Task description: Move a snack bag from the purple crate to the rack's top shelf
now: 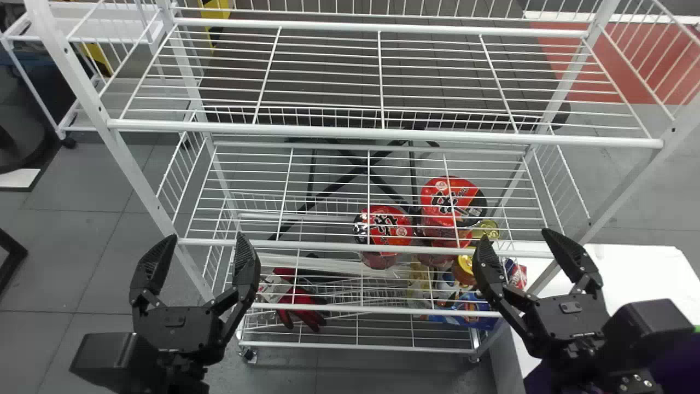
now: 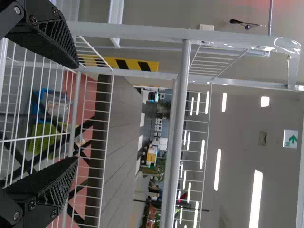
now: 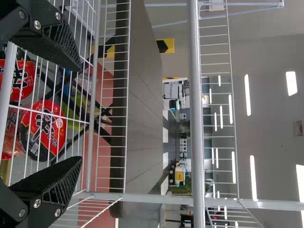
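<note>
The purple crate (image 1: 670, 364) shows in part at the head view's lower right corner, behind my right arm; its contents are hidden. The rack's top shelf (image 1: 350, 131), of white wire, has nothing lying on it. My left gripper (image 1: 202, 243) is held before the rack's left part, open and holding nothing. Before the right part is my right gripper (image 1: 517, 241), also open and empty. In the left wrist view, the left gripper (image 2: 76, 111) has its two fingers wide apart. Likewise the right gripper (image 3: 80, 114) in the right wrist view, with wire shelving beyond it.
Red noodle packs (image 1: 389, 225) and a blue pack (image 1: 473, 312) lie lower in the rack, right of red gloves (image 1: 298, 303). A white table (image 1: 629, 268) stands at the right. The rack's uprights (image 1: 117, 142) and front rails are close to both grippers.
</note>
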